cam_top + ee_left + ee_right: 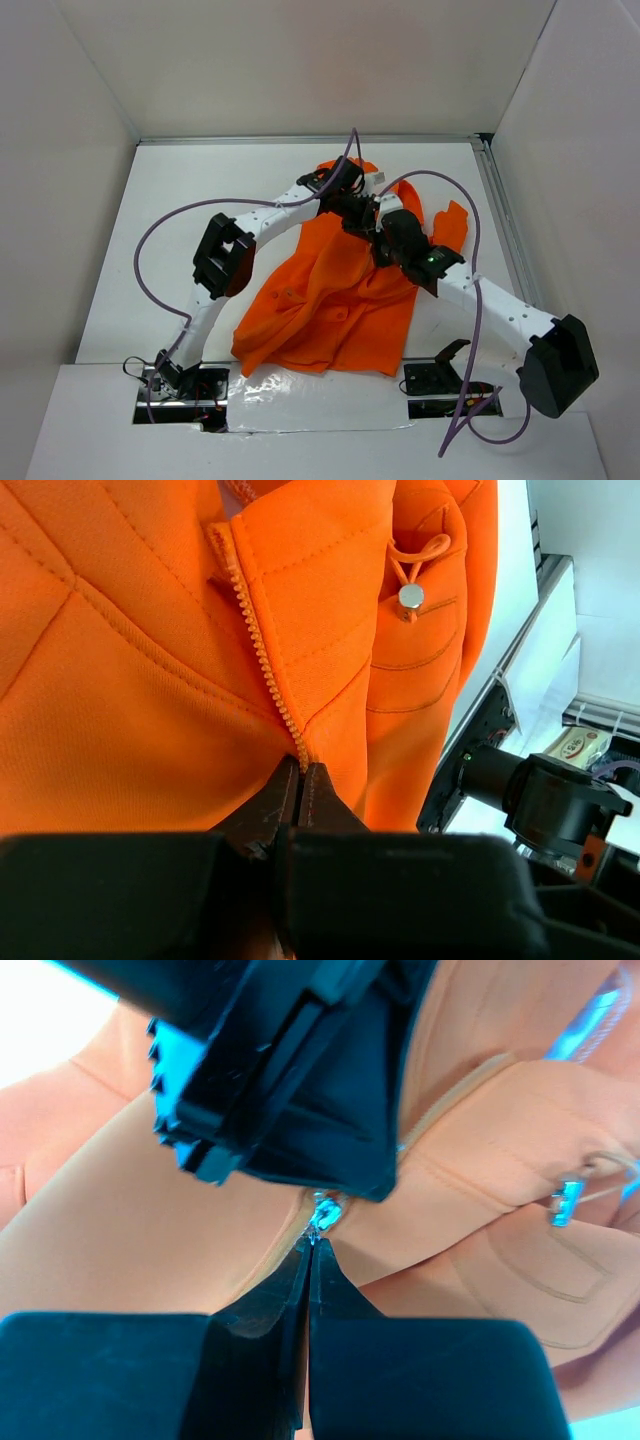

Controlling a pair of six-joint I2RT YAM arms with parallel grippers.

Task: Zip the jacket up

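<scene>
The right gripper (310,1245) pinches the zipper pull (325,1210), the left gripper (300,770) clamps the jacket (130,710) just beside it. The teeth (255,630) ahead look unjoined, so there's more to go.

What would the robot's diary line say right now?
jacket: lying on table | left gripper: shut on jacket at zipper teeth | right gripper: shut, tips at zipper pull
</scene>
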